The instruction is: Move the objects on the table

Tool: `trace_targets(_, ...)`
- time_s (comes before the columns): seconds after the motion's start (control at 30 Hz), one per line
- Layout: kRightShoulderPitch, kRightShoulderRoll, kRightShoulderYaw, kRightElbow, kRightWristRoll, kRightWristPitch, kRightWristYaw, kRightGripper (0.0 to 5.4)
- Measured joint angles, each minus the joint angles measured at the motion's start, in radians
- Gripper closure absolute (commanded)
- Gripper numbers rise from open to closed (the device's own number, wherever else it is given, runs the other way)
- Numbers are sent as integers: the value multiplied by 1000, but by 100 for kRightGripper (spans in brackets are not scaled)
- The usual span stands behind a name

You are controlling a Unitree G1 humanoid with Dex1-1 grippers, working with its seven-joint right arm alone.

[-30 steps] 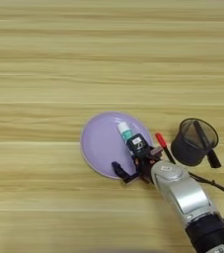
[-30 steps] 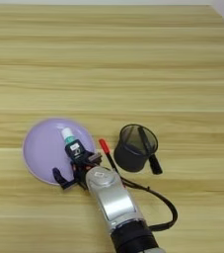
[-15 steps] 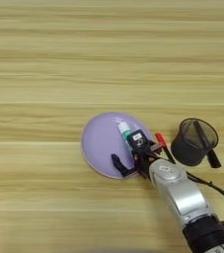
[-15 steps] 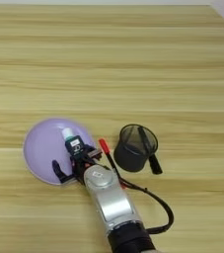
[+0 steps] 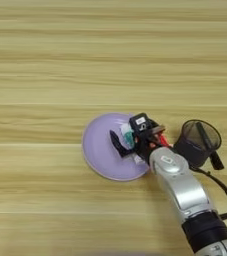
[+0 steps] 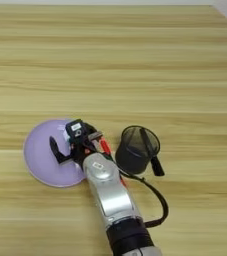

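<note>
A light-yellow wooden table (image 5: 60,60) with horizontal grain stripes fills nearly the whole view.

Wide light-yellow wooden surface (image 5: 60,60) with horizontal grain stripes across the whole frame. Lavender round plate (image 5: 97,150) just right of centre, lower half. Over the plate's right part, black two-fingered gripper (image 5: 127,142), fingers apart, raised above a white glue stick with teal label (image 5: 129,137). Red pen tip (image 5: 161,142) just right of the gripper, near the plate's rim. Black mesh cup (image 5: 199,142) at right, upright, a dark stick inside. Silver forearm (image 5: 182,190) rising from the lower right corner.
</note>
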Motion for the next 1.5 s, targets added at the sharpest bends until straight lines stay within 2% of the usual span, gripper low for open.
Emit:
trace_targets(0.2,-14,23,-41,0,25,-47,-24,4)
trace_targets(0.3,-17,16,-51,-32,11,-71,-49,4)
trace_targets(0.6,-17,-59,-146,-263,34,28,-41,4)
trace_targets(0.73,10,-90,-178,-341,45,72,-27,4)
trace_targets(0.87,43,-154,-267,-407,67,111,-14,4)
trace_targets(1.03,95,-201,-356,-444,98,137,8,4)
trace_targets(1.3,171,-253,-460,-475,118,155,31,4)
trace_targets(1.5,252,-270,-516,-491,131,156,53,4)
